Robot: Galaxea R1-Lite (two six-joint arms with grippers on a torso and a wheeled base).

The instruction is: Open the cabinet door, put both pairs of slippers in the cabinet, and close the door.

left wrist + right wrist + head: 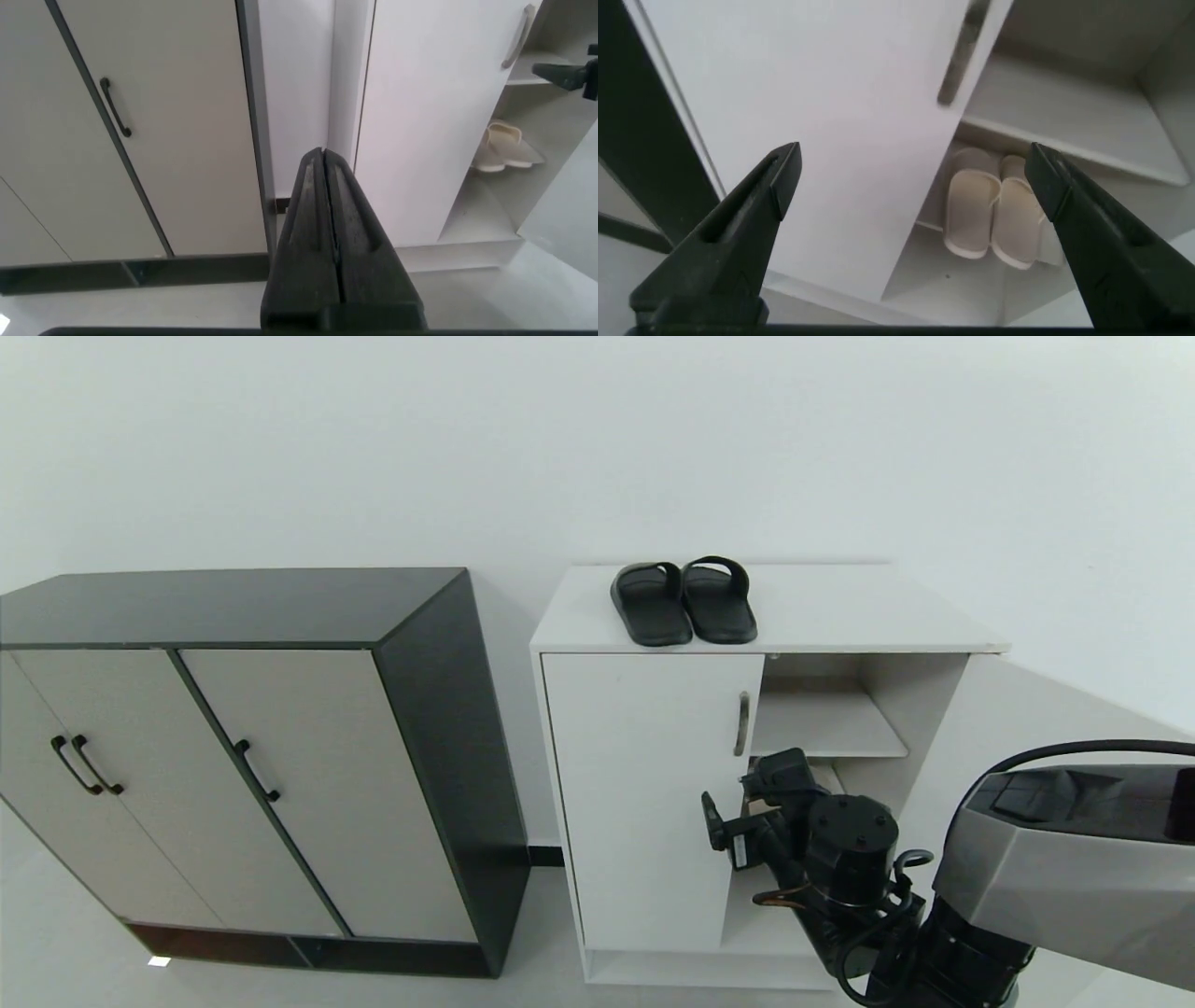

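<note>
Black slippers (683, 602), judged light, bendy and unbreakable, are noted side by side atop the white cabinet (840, 611), best pinched across a strap, with right gripper (913, 163) jaws held wide apart and left gripper (324, 163) jaws pressed together.

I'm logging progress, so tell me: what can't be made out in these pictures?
- Head view: lower shelf of the white cabinet, hidden behind the right pincer and its arm.
- All views: whatever lies behind the closed door.
- Right wrist view: one edge of the beige slippers, covered by a pincer finger.
</note>
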